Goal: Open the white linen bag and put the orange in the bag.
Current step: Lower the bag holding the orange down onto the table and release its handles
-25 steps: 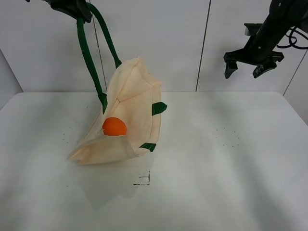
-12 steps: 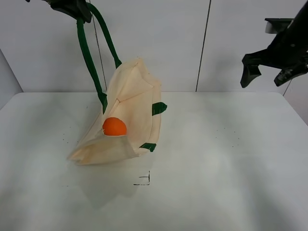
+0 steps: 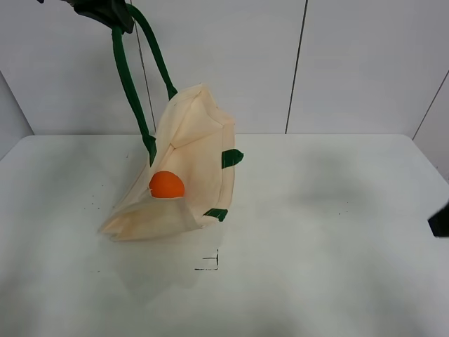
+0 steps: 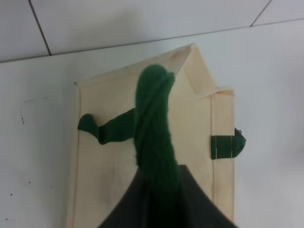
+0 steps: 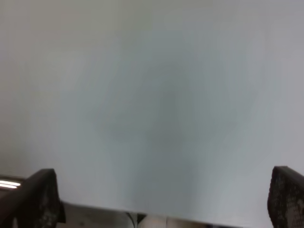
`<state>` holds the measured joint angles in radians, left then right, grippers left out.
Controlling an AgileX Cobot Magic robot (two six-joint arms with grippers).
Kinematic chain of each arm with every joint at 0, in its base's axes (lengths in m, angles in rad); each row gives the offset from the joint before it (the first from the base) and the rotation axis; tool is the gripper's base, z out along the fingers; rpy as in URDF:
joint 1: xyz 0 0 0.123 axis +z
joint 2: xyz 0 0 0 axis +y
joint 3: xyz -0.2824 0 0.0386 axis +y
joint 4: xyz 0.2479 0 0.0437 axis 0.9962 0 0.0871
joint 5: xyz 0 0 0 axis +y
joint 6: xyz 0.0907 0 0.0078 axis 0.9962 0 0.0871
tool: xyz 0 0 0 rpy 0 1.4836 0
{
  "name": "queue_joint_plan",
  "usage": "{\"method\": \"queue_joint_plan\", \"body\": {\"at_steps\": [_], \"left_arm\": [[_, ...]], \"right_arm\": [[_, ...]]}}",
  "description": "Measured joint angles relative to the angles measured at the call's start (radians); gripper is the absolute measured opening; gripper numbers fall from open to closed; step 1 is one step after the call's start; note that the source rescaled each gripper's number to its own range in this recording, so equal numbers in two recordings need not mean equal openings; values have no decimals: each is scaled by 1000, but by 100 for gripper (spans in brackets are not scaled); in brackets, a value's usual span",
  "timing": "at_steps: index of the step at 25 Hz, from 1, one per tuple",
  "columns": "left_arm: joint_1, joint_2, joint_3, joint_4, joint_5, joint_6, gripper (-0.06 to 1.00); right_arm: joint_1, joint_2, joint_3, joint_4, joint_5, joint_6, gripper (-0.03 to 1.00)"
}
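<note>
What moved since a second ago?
The right gripper, open, swung from the upper right further right and down, almost out of the high view; only a dark sliver shows at that view's right edge. The left gripper still holds the green handle up. The white linen bag and the orange have not moved.

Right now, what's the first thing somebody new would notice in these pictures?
The bright orange grabs the eye first, peeking out of the open mouth of the white linen bag on the left half of the table. Next comes the bag's green handle, stretching up to the left gripper at the top left corner, which holds that side of the bag lifted.
</note>
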<state>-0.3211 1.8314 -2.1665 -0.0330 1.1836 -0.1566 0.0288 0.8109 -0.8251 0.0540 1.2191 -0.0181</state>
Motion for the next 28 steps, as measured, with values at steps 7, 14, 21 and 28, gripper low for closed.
{"method": "queue_joint_plan", "body": {"at_steps": [7, 14, 21, 28], "left_arm": [[0, 0, 0, 0, 0, 0, 0], [0, -1, 51, -1, -4, 0, 0], [0, -1, 331, -5, -155, 0, 0], [0, 104, 562, -99, -341, 0, 4]], "right_arm": [[0, -440, 262, -9, -159, -7, 100], [0, -688, 333, -34, -185, 1, 100], [0, -815, 334, -43, -189, 5, 100], [0, -815, 334, -42, -189, 6, 100]]}}
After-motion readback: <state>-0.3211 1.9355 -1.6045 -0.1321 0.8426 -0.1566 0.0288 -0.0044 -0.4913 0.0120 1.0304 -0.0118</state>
